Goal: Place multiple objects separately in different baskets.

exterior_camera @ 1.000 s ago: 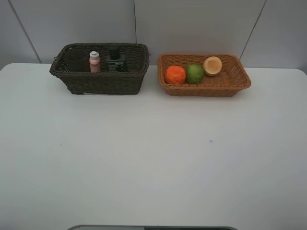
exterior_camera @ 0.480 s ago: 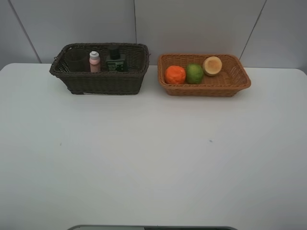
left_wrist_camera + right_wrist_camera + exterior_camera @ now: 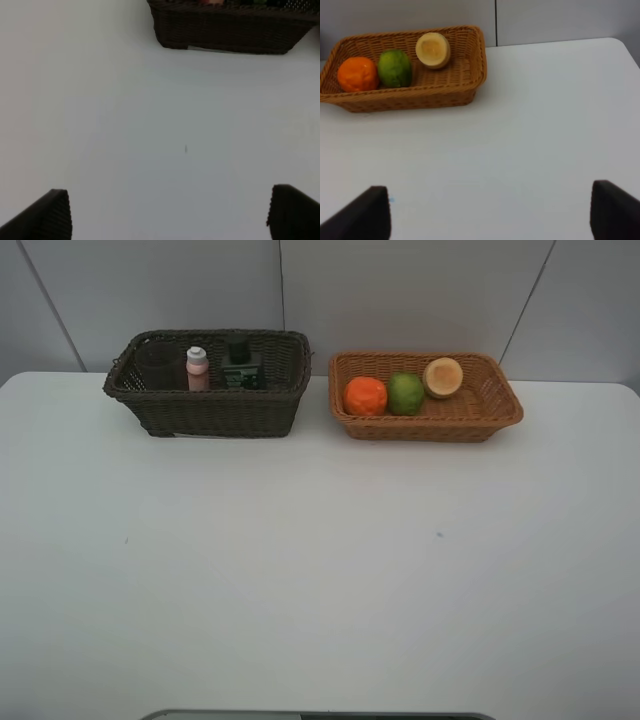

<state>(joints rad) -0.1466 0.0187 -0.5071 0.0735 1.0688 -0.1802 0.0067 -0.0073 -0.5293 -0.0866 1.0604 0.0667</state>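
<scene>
The left fingers [image 3: 170,215] stand spread wide with nothing between them, only bare white counter [image 3: 150,125]. Ahead of them, well apart, sits the dark brown basket [image 3: 230,30]. The right fingers [image 3: 490,215] are also parted and empty, and well ahead of them lies the orange-tan basket [image 3: 445,92], holding the orange fruit [image 3: 357,74], the green lime [image 3: 395,68] and the pale round fruit [image 3: 433,49], which shows a cream face instead of red and yellow.

From the high view, the dark basket holds the pink white-capped bottle [image 3: 197,369] and the dark pump bottle [image 3: 240,365], with the cup [image 3: 157,368] at the end beyond the pink bottle. No object is left on the counter, so the sorting looks finished: fruit in one basket, containers in the other.

The cup is dim against the dark weave and hard to make out. The left wrist view cuts off the dark basket's contents. Neither arm shows in the high view.
</scene>
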